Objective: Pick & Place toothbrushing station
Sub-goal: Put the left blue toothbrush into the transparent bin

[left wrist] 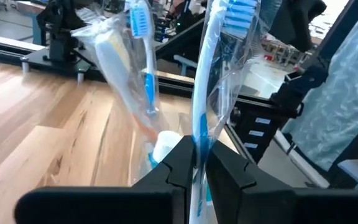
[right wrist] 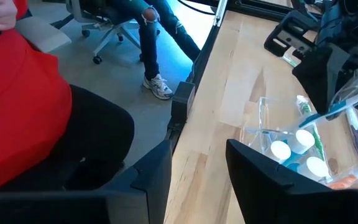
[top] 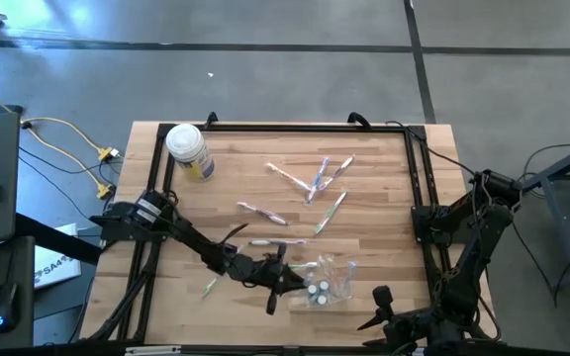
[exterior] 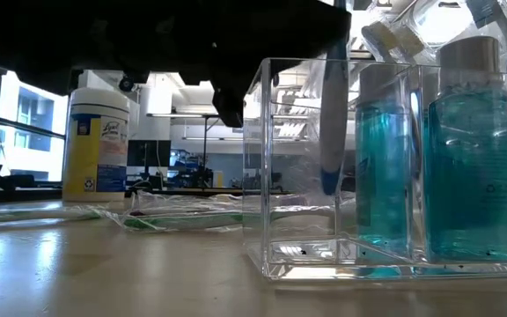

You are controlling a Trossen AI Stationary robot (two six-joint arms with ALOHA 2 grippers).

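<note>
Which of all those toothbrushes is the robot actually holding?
The wrapped blue-and-white toothbrush, standing upright and pinched in the left gripper beside the clear plastic holder. Some other toothbrushes stand in the holder; the rest lie flat on the wooden table.

A grey concrete floor (top: 295, 69) is seen around the desk (top: 364, 227). Windows (exterior: 25, 123) are set at one side, and an office chair (right wrist: 98, 28) is parked nearby.

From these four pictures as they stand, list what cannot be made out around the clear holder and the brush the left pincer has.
- Low view: the left pincer, shut on a wrapped blue toothbrush, is lost in the arm's dark silhouette above the clear holder.
- High view: the holder's contents are too small to count.
- Left wrist view: the toothbrush's handle end is hidden behind the fingers.
- Right wrist view: the holder is cut off by the picture's edge; the right pincer waits partly open at the table's edge.
</note>
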